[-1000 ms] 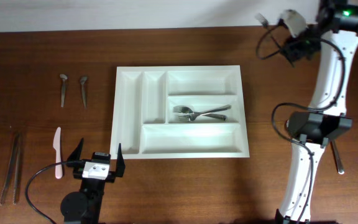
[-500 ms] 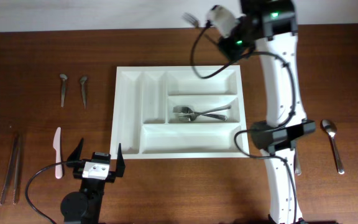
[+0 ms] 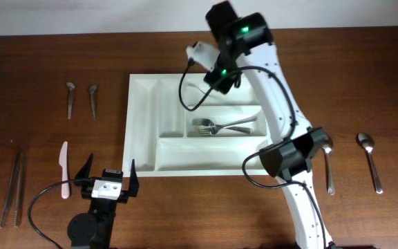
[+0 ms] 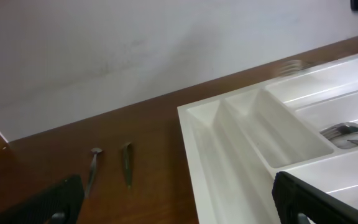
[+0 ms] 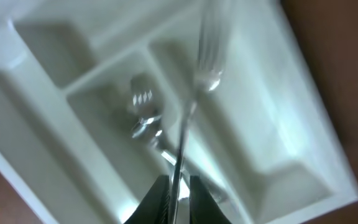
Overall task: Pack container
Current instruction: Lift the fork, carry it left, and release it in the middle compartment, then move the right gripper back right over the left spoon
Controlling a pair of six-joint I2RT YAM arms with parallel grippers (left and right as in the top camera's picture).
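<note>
Moved since a second ago: the right arm swings in from far off the container's right side to above its far edge, carrying the right gripper [image 5: 178, 186] and its fork [image 5: 186, 132] over the white compartments; the left arm and the loose cutlery lie as they did
Right gripper: closed on the fork's handle end, tines pointing away from the wrist; the wrist view is blurred, so I cannot tell which compartment sits under the tines
Left gripper [image 3: 110, 170]: jaws wide apart, holding nothing, just off the container's near left corner
Container [image 3: 131, 131]: flat on the worktop [image 3: 47, 55], with two narrow slots on its left side and three long ones on its right
Inside the container: two forks [image 3: 221, 126] lie together in the middle long compartment; the other compartments look bare
Outside the container: a white knife [image 3: 64, 169] well to its left, a spoon [image 3: 370, 158] well to its right
Handling, as a judgement: the container looks like stiff moulded plastic, light for its size and smooth, so a knock could slide it; the outer rim or a corner wall is the place to steady it, not the thin dividers
Step in hand, as a judgement: lowering the fork beside the two already stowed
</note>
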